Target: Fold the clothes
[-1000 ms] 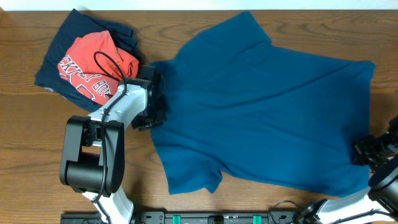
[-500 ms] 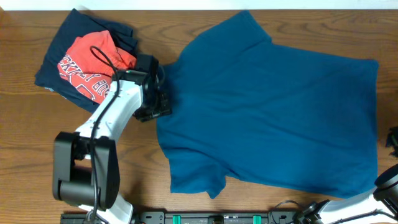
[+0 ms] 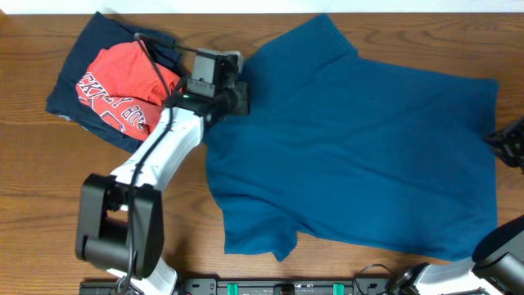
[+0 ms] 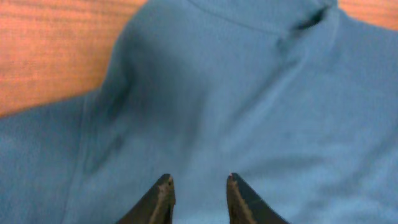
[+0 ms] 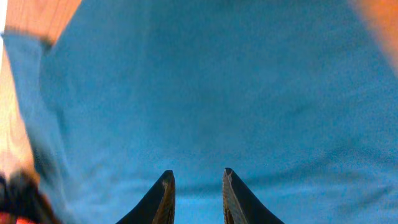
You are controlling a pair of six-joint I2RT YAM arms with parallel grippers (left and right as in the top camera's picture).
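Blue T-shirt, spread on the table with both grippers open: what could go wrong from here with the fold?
1. The blue T-shirt lies skewed and creased, so folding it as it lies would likely trap wrinkles.
2. The left gripper hovers open over the shirt's edge, close beside the red tee on the navy garment. A drag that way could disturb the pile.
3. The right gripper is open at the opposite edge, where a shallow pinch might slip.

Matt cloth T-shirt [image 3: 360, 147], wooden table [image 3: 33, 188]
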